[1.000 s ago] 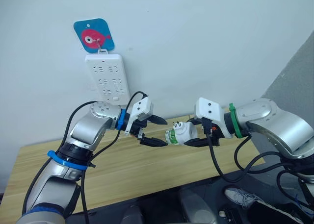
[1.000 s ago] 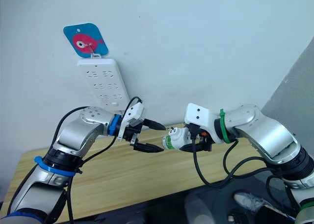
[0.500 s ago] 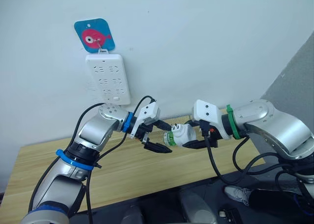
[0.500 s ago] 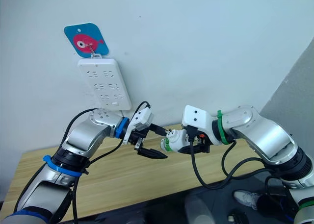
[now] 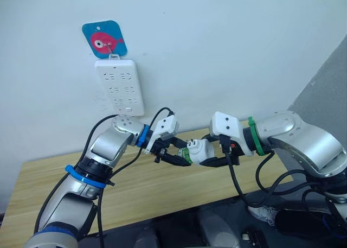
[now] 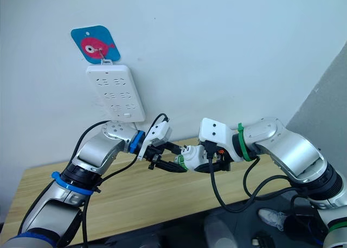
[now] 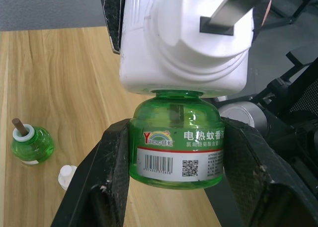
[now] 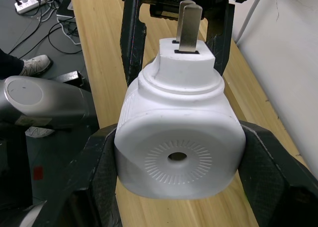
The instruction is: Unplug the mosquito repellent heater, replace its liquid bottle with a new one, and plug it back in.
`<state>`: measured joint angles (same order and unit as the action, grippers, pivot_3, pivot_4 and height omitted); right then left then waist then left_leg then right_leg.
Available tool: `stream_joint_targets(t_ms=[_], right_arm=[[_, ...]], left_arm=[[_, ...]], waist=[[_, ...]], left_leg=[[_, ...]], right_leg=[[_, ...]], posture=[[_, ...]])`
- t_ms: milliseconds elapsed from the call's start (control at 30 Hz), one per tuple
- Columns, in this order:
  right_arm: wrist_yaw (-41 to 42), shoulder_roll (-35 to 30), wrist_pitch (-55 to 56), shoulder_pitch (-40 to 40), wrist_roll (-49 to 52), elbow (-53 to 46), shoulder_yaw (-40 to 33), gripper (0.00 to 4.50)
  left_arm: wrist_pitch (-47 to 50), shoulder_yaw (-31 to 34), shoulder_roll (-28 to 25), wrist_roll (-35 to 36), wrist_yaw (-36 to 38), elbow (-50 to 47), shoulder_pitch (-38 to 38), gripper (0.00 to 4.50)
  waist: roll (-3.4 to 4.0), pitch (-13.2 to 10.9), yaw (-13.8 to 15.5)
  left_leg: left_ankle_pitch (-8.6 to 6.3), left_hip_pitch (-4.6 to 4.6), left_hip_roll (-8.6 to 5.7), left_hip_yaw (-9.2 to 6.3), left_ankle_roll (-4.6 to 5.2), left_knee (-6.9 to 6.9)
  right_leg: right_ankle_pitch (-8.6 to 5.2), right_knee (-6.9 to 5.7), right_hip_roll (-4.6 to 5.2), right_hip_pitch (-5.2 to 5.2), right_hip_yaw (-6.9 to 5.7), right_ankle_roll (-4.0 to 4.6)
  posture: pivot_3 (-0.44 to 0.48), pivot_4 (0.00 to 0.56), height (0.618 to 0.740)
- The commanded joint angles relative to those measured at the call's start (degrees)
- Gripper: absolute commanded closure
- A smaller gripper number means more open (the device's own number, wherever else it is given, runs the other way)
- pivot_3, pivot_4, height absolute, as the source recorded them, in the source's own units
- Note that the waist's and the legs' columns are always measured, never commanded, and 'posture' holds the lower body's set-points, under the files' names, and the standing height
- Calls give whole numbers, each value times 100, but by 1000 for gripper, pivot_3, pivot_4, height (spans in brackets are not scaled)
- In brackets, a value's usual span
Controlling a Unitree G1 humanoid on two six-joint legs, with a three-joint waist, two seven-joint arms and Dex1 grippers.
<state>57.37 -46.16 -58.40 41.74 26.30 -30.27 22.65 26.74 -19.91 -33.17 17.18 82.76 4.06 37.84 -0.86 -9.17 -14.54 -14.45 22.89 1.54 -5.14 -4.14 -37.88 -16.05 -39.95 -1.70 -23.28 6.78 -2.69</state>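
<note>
A long white plastic multi-socket power strip (image 5: pixel 119 87) hangs upright on the pale wall. Touching its top edge is a blue rounded-square hanger tag with a pink fish on it (image 5: pixel 104 39). Below the strip, a light wooden tabletop (image 5: pixel 135 191) runs along the wall. Beyond the table's front edge, well away from the strip, a white sneaker (image 5: pixel 264 216) rests on the dark floor.

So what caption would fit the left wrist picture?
Left gripper closes on the green bottle under the white heater; spare bottle waits on the table.
</note>
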Motion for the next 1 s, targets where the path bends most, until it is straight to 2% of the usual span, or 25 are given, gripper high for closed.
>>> stream_joint_targets(t_ms=[33, 167, 200, 333, 433, 567, 667, 800, 1000], right_arm=[[9, 67, 85, 162, 137, -210, -292, 1532], [-31, 82, 129, 105, 222, -143, -561, 147], [-48, 71, 162, 77, 222, -119, -632, 0], [-53, -25, 288, -153, 365, -66, -1153, 0], [-38, -57, 263, -581, 803, -94, -2024, 0], [-780, 493, -121, -971, 1591, -122, -3290, 0], [-1509, 1083, -455, -1217, 2314, -288, -3927, 0], [-2202, 1498, -1095, -1359, 3651, -200, -4286, 0], [-3245, 2013, -923, -1343, 4352, 63, -4230, 0]], left_arm=[[-50, 56, 76, 15, -44, 19, 105, 2248], [-9, 136, 44, 93, 25, 84, 104, 2248], [-1, 154, 25, 113, 57, 89, 91, 2248], [303, 342, -9, 364, 86, 62, 5, 2248], [641, 664, -1, 744, 66, 41, -112, 2248], [1507, 1327, 122, 1566, -193, -11, -248, 2248], [2332, 1853, 282, 2264, -575, -113, -289, 2248], [2976, 2199, 438, 2850, -988, -295, -271, 2248], [3375, 2415, 557, 3296, -1418, -446, -161, 2248]], waist=[[0, 0, 1], [0, 0, -1], [0, 0, -1], [0, 0, 5], [0, 0, 12], [-1, 0, 6], [-1, 1, 1], [1, 2, 5], [6, 5, 0]], left_leg=[[0, 0, 0, 0, 0, 0], [0, 0, 0, 0, 0, 0], [0, 1, 0, -1, 0, 0], [0, 1, 0, 0, 0, 1], [0, 3, 0, -1, 1, 1], [-1, 1, 1, 2, 2, 0], [-1, 1, 4, -1, 2, -1], [-1, 2, 5, -1, 2, 0], [-1, 0, 4, 1, 2, 0]], right_leg=[[0, 0, 0, 0, 0, 0], [-2, 0, 0, 0, 0, -3], [-2, 0, 0, 0, -1, -3], [-2, 1, 0, 0, 0, -3], [-2, 2, 0, 0, -2, -3], [-2, -1, -1, 0, 1, -3], [-6, -3, -4, 1, 0, -10], [-2, -2, -6, 1, 2, -4], [-1, -3, -6, 1, 4, -2]], posture=[[-282, 96, 736], [-283, 98, 736], [-283, 98, 736], [-280, 100, 736], [-277, 101, 736], [-278, 102, 736], [-286, 104, 736], [-286, 104, 736], [-283, 95, 736]])
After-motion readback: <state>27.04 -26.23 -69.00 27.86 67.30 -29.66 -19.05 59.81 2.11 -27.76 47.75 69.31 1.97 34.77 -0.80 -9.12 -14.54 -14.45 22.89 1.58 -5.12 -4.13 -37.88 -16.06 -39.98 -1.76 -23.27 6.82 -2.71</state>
